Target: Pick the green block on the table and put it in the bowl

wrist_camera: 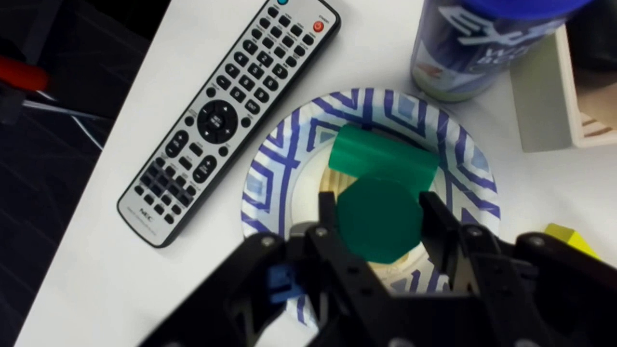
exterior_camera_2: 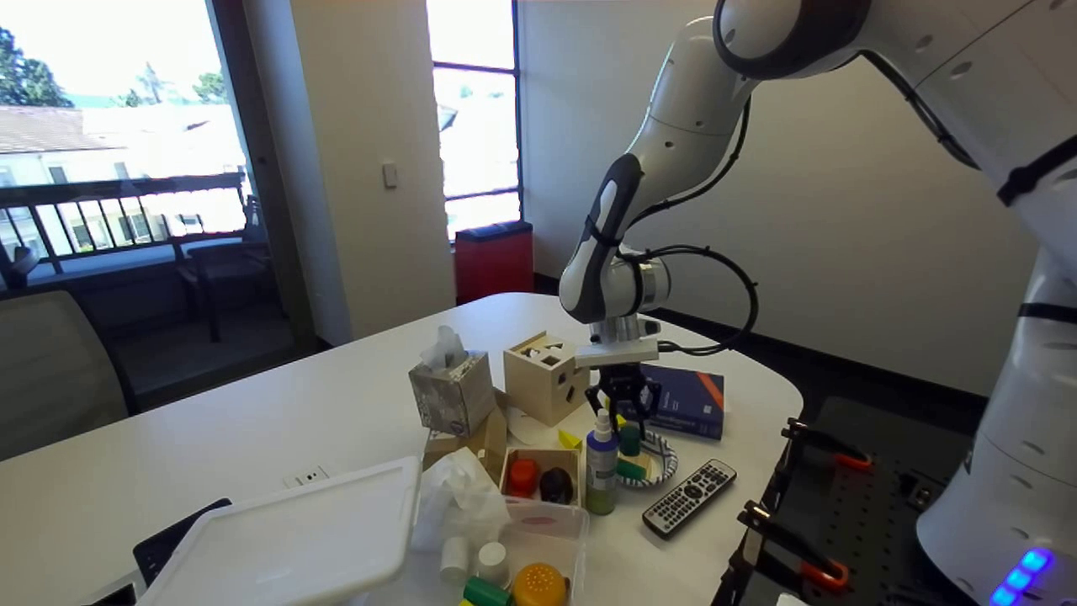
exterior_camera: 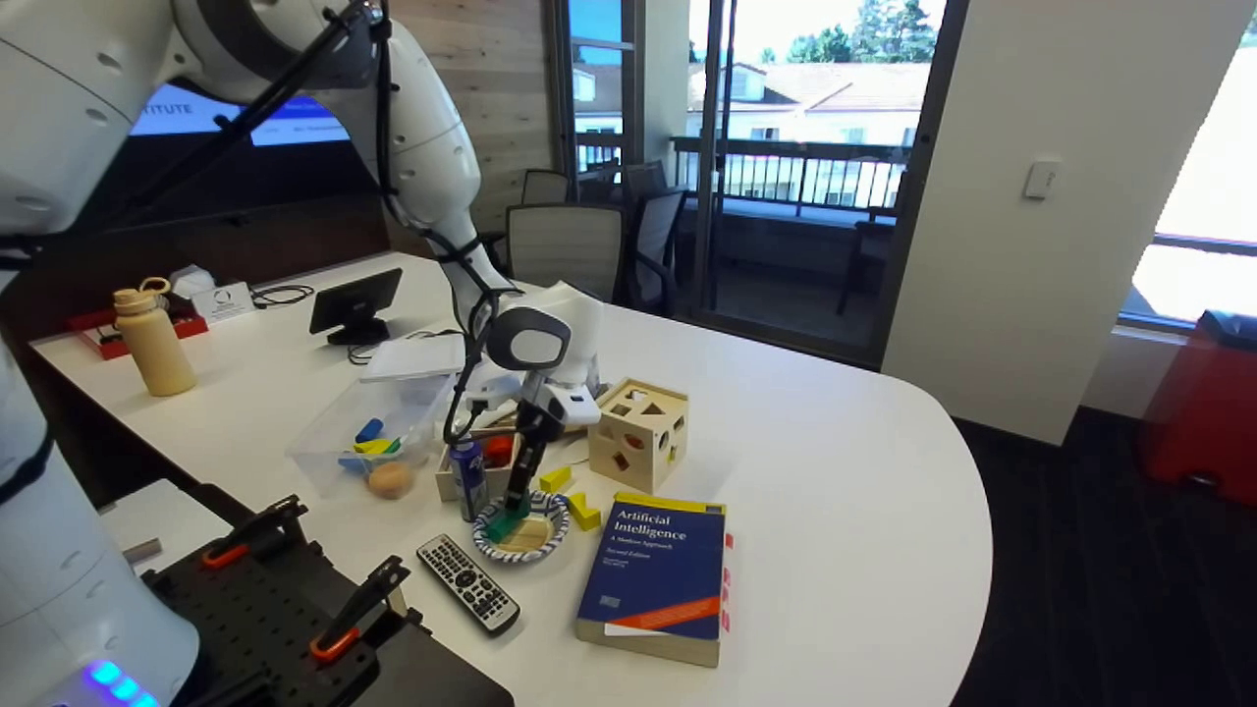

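Gripper [wrist_camera: 377, 205] clamped on the green block [wrist_camera: 380, 224], right over the bowl [wrist_camera: 262, 190]
I'd lower it clear of the green cylinder [wrist_camera: 371, 150] lying inside, then let go gently.

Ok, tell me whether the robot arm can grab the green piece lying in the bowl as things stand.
Probably not: the gripper is closed on another green block, which partly hides the lying piece in the wrist view.

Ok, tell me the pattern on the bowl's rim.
The bowl's rim has blue-purple nested angular lines on white, clearest in the wrist view.
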`<action>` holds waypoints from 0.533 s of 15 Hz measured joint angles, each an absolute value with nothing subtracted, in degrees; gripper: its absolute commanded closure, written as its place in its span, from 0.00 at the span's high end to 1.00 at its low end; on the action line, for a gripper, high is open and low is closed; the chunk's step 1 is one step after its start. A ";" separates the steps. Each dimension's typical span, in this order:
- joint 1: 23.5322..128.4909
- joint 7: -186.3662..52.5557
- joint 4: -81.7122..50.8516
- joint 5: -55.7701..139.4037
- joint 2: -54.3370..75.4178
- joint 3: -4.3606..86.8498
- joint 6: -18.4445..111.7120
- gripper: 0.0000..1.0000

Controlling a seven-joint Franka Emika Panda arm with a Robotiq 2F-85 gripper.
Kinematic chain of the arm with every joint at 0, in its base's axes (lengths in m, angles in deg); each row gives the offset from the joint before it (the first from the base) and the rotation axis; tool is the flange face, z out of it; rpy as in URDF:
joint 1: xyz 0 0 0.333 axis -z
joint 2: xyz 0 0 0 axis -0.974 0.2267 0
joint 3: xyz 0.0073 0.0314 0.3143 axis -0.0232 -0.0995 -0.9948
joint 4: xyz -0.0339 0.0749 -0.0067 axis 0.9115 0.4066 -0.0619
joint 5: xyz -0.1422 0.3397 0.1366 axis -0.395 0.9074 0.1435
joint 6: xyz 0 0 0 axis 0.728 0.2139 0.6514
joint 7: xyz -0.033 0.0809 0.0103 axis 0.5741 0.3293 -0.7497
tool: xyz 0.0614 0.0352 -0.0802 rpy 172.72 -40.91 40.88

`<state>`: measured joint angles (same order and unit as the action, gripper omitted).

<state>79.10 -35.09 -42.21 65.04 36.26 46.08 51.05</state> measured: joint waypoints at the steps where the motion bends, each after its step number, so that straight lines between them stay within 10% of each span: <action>1: 79.11 -35.08 -42.01 65.04 36.30 46.17 51.15 0.20; 8: 79.18 -35.07 -38.91 65.04 39.35 46.33 51.49 0.20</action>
